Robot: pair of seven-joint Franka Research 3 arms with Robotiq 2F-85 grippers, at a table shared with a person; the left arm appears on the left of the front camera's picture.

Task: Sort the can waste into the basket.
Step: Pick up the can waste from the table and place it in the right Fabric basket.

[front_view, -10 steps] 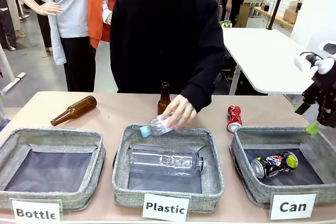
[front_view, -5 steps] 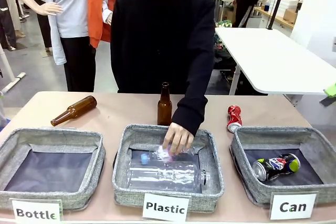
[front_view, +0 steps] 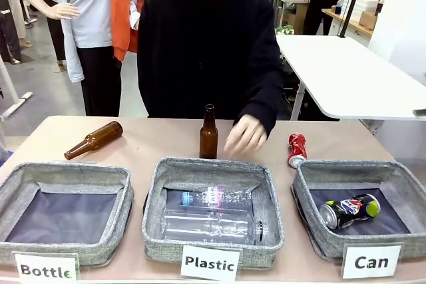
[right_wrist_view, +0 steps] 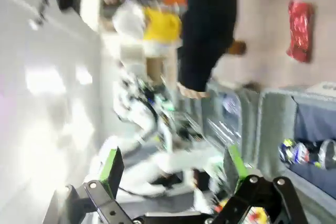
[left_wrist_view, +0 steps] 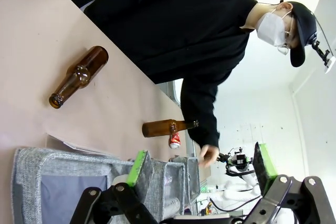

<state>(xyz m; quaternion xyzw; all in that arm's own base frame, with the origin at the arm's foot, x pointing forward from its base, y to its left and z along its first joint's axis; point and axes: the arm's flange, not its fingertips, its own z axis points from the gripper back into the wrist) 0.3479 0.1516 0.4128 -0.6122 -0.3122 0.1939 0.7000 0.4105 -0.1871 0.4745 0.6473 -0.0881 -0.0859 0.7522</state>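
Observation:
A shiny red crushed can [front_view: 297, 149] lies on the table just beyond the far rim of the Can basket [front_view: 307, 194]. A dark blue crushed can [front_view: 349, 209] rests inside that basket. In the blurred right wrist view my right gripper [right_wrist_view: 172, 150] is open and holds nothing, high off the table, with the red can [right_wrist_view: 300, 30] and the blue can [right_wrist_view: 302, 153] far from it. My left gripper [left_wrist_view: 199, 150] is open too, held up to the left of the Bottle basket [left_wrist_view: 79, 177], and the red can [left_wrist_view: 174, 140] is small in the distance.
The person's hand [front_view: 245, 134] hovers over the table behind the Plastic basket [front_view: 156, 191], which holds two clear bottles. A brown bottle [front_view: 208, 133] stands upright beside that hand. Another brown bottle [front_view: 94, 140] lies at the back left. The Bottle basket [front_view: 20, 177] is at the left.
The person dropped the small clear bottle into the Plastic basket and drew the hand back up. My right arm moved off past the picture's right edge.

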